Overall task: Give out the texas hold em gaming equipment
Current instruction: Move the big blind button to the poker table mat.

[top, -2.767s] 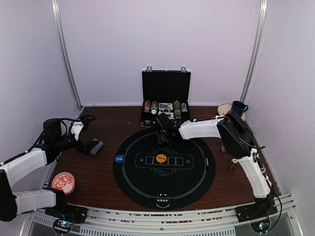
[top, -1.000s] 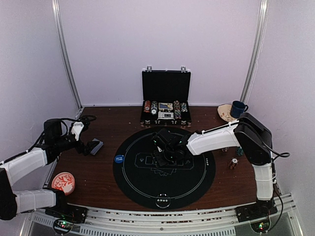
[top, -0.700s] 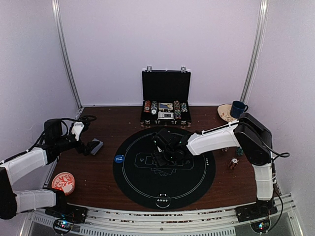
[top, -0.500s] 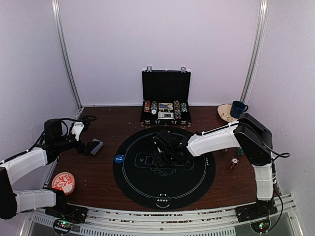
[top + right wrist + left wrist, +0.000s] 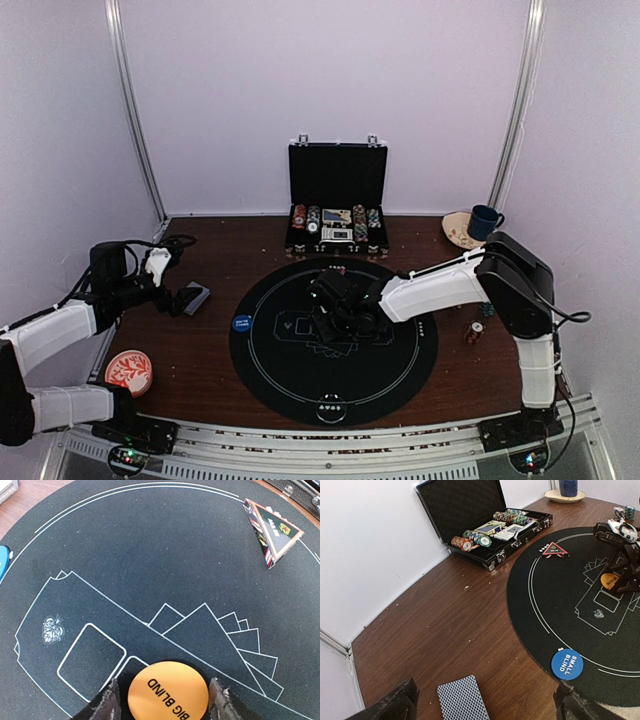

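Top: I see right jaws low over centre of black mat (image 5: 290,375); left jaws near worktop (image 5: 195,385) left edge.
Left wrist: jaws spread wide, card deck (image 5: 462,698) between them, blue disc (image 5: 567,664) at mat edge.
Right wrist: jaws spread, straddling orange disc (image 5: 167,692); red triangle marker (image 5: 272,530) well apart.

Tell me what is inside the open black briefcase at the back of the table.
Inside the open black briefcase: rows of striped poker chips at both ends, with two card packs between them. What lies beneath the chips and packs is covered.
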Robot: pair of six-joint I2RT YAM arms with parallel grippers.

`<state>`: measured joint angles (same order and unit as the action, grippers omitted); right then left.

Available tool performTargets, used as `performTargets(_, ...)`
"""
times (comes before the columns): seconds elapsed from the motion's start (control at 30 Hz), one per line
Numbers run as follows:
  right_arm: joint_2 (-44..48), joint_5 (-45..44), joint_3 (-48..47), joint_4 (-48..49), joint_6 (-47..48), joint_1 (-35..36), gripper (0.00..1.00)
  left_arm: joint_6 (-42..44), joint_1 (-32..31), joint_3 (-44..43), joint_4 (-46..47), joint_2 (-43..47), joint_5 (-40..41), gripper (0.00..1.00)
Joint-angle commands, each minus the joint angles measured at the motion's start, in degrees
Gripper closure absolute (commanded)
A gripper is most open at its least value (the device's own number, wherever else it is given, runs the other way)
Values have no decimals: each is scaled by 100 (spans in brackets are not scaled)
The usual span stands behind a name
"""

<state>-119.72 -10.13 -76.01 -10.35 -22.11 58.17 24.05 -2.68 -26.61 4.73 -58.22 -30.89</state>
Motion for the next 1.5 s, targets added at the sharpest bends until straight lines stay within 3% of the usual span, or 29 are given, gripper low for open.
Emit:
performTargets(0.0, -50, 71, 288, -787, 5, 96, 42, 44, -22, 42, 327, -16, -50, 2)
performTargets(0.53, 111, -261, 272, -687, -10, 95, 49, 46, -20, 49, 318, 20, -50, 2)
performTargets(0.97, -227, -135, -1, -732, 66, 80, 46, 42, -16, 46, 316, 30, -68, 2)
performTargets(1.47, -253, -256, 20, -692, 172, 50, 57, 47, -22, 34, 313, 21, -80, 2)
